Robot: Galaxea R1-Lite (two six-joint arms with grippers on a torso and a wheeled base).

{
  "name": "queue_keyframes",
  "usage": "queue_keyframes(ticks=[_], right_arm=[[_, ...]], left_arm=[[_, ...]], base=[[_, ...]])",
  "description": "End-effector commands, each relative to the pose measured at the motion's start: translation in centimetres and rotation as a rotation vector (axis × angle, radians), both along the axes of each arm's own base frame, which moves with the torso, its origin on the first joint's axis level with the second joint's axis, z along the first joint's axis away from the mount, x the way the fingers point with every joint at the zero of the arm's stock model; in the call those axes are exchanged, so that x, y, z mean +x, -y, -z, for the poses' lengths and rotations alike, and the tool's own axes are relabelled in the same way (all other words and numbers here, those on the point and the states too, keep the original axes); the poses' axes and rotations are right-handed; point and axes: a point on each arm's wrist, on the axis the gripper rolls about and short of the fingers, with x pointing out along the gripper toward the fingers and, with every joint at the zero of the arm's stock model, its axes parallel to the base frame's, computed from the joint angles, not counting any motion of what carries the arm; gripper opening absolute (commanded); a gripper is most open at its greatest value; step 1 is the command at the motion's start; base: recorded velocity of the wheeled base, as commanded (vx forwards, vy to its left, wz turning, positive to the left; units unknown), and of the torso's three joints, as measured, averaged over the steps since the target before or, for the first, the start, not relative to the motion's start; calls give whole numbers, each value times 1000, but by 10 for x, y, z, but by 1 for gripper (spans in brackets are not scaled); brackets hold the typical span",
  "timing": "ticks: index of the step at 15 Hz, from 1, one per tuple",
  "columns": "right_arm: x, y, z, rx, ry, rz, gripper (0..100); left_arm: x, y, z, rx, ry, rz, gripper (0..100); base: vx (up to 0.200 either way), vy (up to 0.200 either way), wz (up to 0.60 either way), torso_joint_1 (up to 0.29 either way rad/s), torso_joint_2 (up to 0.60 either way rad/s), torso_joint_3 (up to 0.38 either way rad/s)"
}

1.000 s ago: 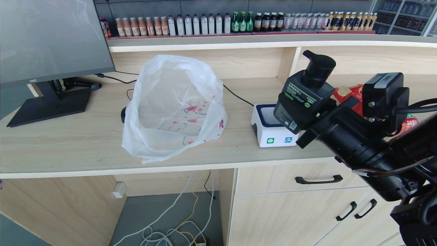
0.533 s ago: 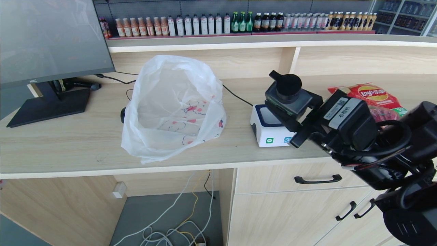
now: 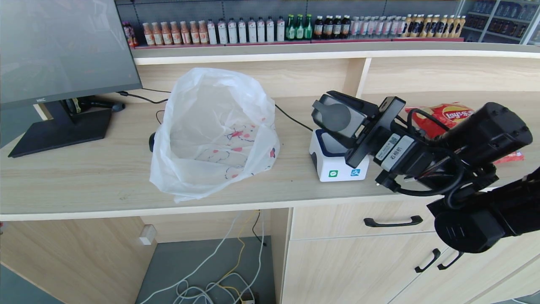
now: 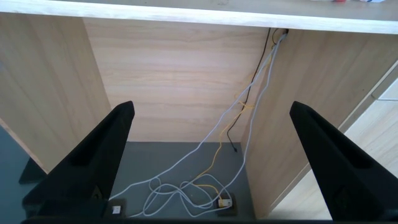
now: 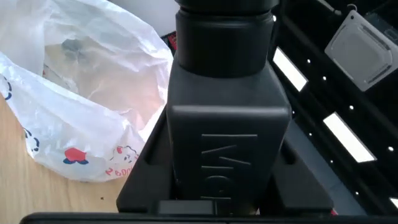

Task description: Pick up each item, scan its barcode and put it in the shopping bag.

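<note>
A black bottle [image 3: 337, 117] with a round cap lies on its side just above the white barcode scanner [image 3: 337, 168], its cap end facing my head camera. My right gripper [image 3: 346, 126] is shut on it, and the right wrist view looks along the bottle [image 5: 227, 143] between both fingers. The white plastic shopping bag [image 3: 215, 131] stands open on the counter left of the scanner, also seen as the bag [image 5: 81, 106]. My left gripper [image 4: 208, 162] hangs open below the counter edge with nothing between its fingers.
A red chips bag [image 3: 457, 114] lies on the counter behind the right arm. A monitor [image 3: 63, 46] stands at the far left. A black cable [image 3: 291, 118] runs from the scanner behind the bag. Loose cables [image 4: 205, 180] lie on the floor under the counter.
The right arm has turned the bottle from upright to lying over the scanner, and the chips bag behind it has come into sight.
</note>
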Motion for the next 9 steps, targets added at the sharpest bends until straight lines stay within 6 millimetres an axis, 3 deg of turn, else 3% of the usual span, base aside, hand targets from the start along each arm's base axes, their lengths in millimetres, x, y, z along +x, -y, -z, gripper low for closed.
queue_keyframes(ticks=[1,5,9], right_arm=[[21,1,18,-45,-6,4,0],[36,21,26,-91,16,36,0],[42,24,38,-127,16,32,0]], left_arm=[[0,0,0,0,0,0,100],[0,0,0,0,0,0,100],[0,0,0,0,0,0,100]], base=[[0,0,0,0,0,0],[0,0,0,0,0,0],[0,0,0,0,0,0]])
